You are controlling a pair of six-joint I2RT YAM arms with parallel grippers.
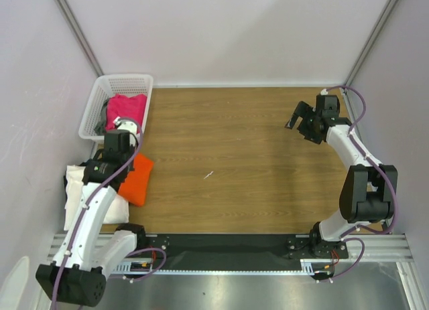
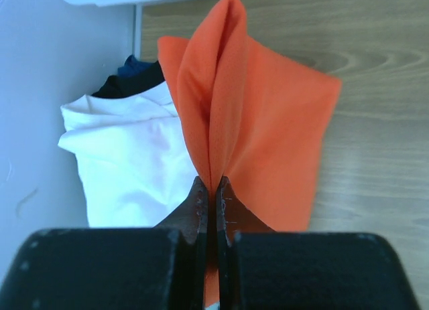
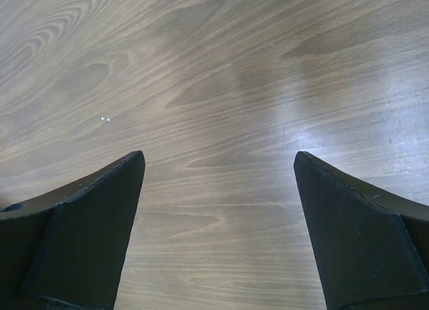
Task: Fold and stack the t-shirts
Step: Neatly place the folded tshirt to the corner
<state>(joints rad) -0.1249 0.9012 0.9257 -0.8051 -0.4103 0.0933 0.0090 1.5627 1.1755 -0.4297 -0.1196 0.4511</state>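
Note:
A folded bright orange t-shirt (image 1: 139, 179) (image 2: 268, 129) hangs above the table's left side, partly over a stack topped by a white t-shirt (image 1: 75, 197) (image 2: 134, 163), with a dark one (image 2: 131, 82) under it. My left gripper (image 2: 212, 184) is shut on a pinched-up fold of the orange t-shirt. A magenta-pink t-shirt (image 1: 126, 109) fills the white lattice basket (image 1: 97, 99). My right gripper (image 1: 297, 116) (image 3: 219, 164) hangs open over bare wood at the far right, nothing between its fingers.
The basket stands at the back left corner against the wall. Pale walls close the table (image 1: 255, 163) on three sides. A small white speck (image 1: 209, 175) lies mid-table. The arm bases sit on a black rail along the near edge.

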